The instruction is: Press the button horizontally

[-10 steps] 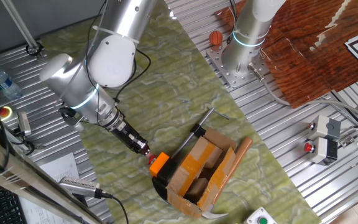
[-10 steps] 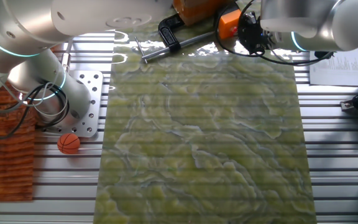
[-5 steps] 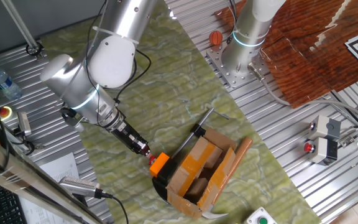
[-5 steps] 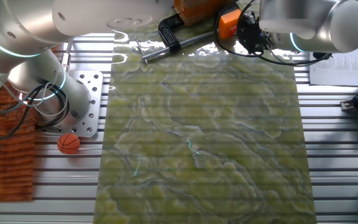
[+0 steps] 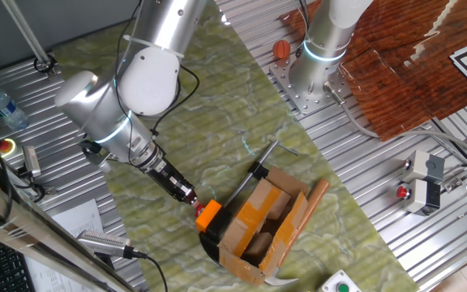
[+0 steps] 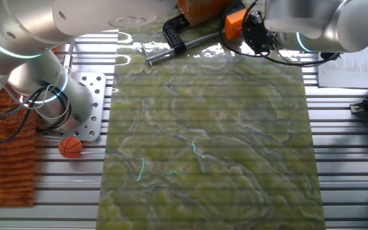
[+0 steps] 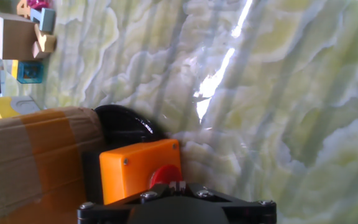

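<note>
Where housing faces gripper [image 5: 190, 196]: red button [image 7: 166, 175].

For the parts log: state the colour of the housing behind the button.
Orange housing, with the red button on it; the hand view shows it best.

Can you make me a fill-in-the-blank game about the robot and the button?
1. The button is the color ____.
2. Its housing is the color ____.
3. Behind the housing sits a taped ____ box.
4. The small ball by the robot base looks like a ____.

Missing words: red, orange, cardboard, basketball
</note>
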### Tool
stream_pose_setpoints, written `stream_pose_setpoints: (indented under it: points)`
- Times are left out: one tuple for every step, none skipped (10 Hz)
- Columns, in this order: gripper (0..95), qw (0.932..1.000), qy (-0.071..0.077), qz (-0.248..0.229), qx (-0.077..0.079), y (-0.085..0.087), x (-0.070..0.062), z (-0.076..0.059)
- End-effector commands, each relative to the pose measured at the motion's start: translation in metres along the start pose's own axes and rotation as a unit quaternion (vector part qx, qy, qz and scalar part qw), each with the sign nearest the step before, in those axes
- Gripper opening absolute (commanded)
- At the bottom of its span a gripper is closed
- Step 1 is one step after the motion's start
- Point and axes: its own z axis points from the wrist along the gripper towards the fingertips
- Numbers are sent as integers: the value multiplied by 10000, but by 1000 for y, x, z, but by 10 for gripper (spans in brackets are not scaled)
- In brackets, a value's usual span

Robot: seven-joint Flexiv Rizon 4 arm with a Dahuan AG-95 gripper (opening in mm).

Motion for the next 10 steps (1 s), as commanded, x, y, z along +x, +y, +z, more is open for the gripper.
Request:
stream_pose_setpoints:
  points:
    - [0,10000,6,4,12,2,-1,2]
    - [0,10000,6,4,23,2,-1,2]
    - [0,10000,0,9,12,2,-1,2]
    - [0,10000,-7,11,4,2,-1,2]
    - [0,10000,-16,19,3,3,-1,2]
    - [0,10000,-18,15,8,3,-1,2]
    - [0,10000,-20,15,9,3,-1,2]
    - [0,10000,-23,12,14,3,-1,2]
    - [0,10000,-22,14,22,3,-1,2]
    - [0,10000,-20,18,41,3,-1,2]
